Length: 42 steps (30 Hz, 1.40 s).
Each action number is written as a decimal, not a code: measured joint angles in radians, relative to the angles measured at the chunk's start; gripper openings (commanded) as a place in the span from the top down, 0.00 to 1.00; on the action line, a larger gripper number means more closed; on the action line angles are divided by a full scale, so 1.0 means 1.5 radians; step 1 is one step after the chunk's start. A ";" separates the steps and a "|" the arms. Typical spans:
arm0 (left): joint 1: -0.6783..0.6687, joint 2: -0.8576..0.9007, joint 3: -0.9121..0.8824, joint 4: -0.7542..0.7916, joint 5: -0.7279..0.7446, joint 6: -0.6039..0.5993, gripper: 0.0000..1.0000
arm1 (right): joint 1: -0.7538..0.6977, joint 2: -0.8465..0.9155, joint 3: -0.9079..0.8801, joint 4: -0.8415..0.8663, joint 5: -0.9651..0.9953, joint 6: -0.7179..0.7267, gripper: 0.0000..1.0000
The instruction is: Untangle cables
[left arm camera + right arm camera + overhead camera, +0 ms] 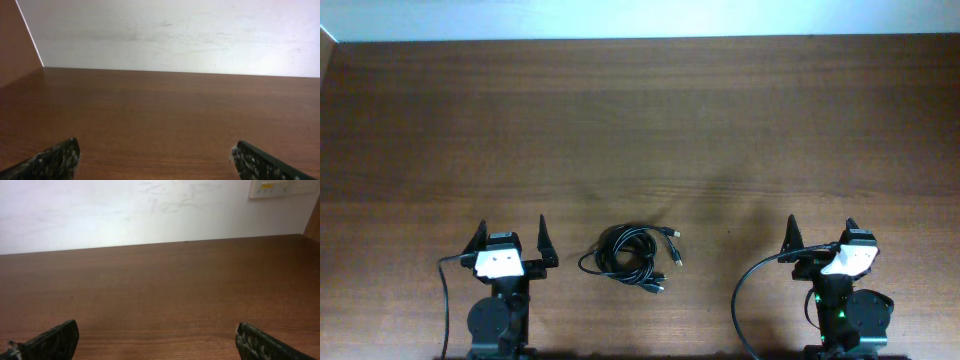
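Several cables (632,258) lie coiled between open grippers (511,228) (821,226).

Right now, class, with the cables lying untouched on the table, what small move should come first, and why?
Probably swing the left gripper toward the cables. They lie coiled in one bundle on the table, nearer it than the right gripper. Both grippers stand open and empty, and neither wrist view shows the cables yet.
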 measured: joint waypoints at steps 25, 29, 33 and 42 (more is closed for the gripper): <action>0.001 0.043 0.125 -0.172 0.036 0.031 0.01 | 0.000 0.000 0.000 0.000 0.000 0.001 0.01; 0.001 0.143 0.220 -0.228 0.058 0.060 0.01 | 0.000 0.000 0.000 0.000 0.000 0.000 0.01; 0.001 0.275 0.378 -0.351 0.107 0.086 0.01 | 0.000 -0.001 0.000 0.000 0.000 0.001 0.01; -0.009 0.615 0.577 -0.537 0.260 0.127 0.01 | 0.000 -0.001 0.000 0.000 0.000 0.001 0.01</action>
